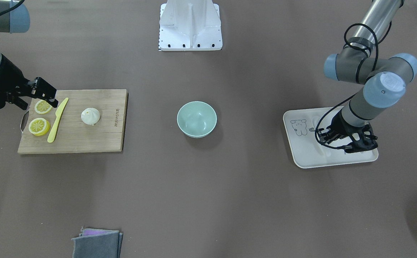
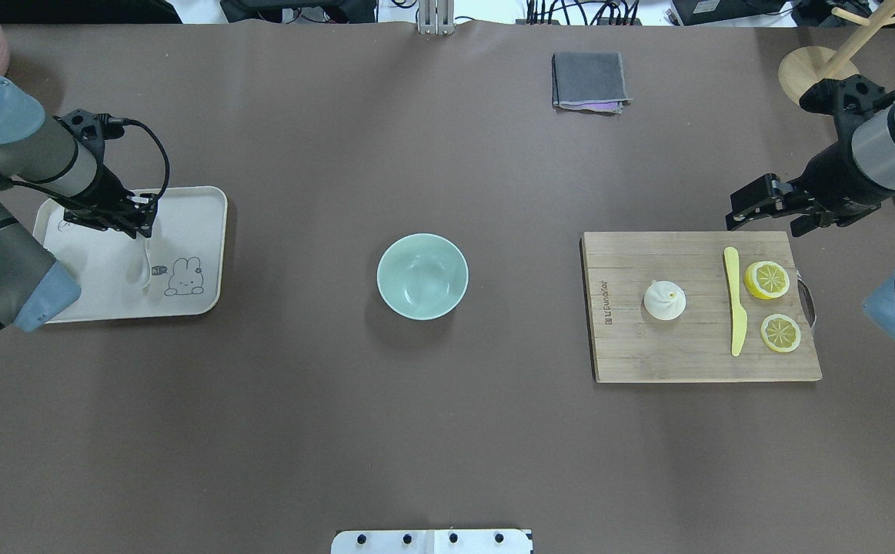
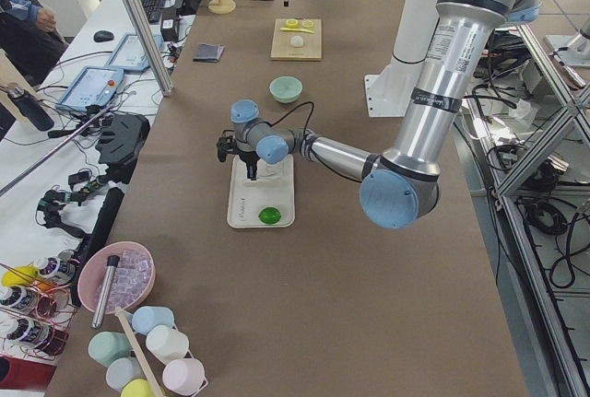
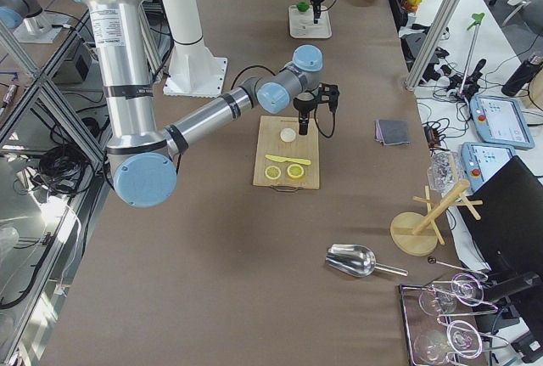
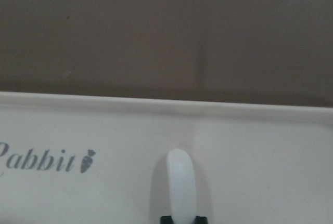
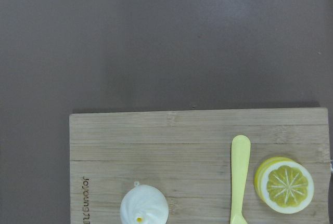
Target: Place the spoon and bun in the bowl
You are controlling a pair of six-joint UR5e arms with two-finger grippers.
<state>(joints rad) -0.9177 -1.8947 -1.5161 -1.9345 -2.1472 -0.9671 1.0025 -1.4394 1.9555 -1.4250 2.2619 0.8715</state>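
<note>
Left gripper (image 2: 143, 231) reaches down onto a white tray (image 2: 201, 231) at the table's left end and pinches the handle of the spoon (image 2: 139, 268). The wrist view shows black fingertips (image 5: 165, 219) pressed against both sides of the handle. The spoon's scoop points toward the robot, beside a small rabbit drawing. Whether the spoon rests on the tray or is raised off it cannot be told.

The pale green bowl (image 2: 422, 276) stands at mid-table with nothing in it, well apart from both arms.

On the right lies a wooden board (image 2: 686, 362). The bun (image 2: 664, 300) sits near its middle, pleats up. Beside it are a yellow knife (image 2: 735, 300) and two lemon slices (image 2: 767, 279). The right gripper (image 2: 743, 209) hovers above the board's lemon end with its fingers apart, holding nothing.

A folded grey cloth (image 2: 589, 81) lies at the far edge.
</note>
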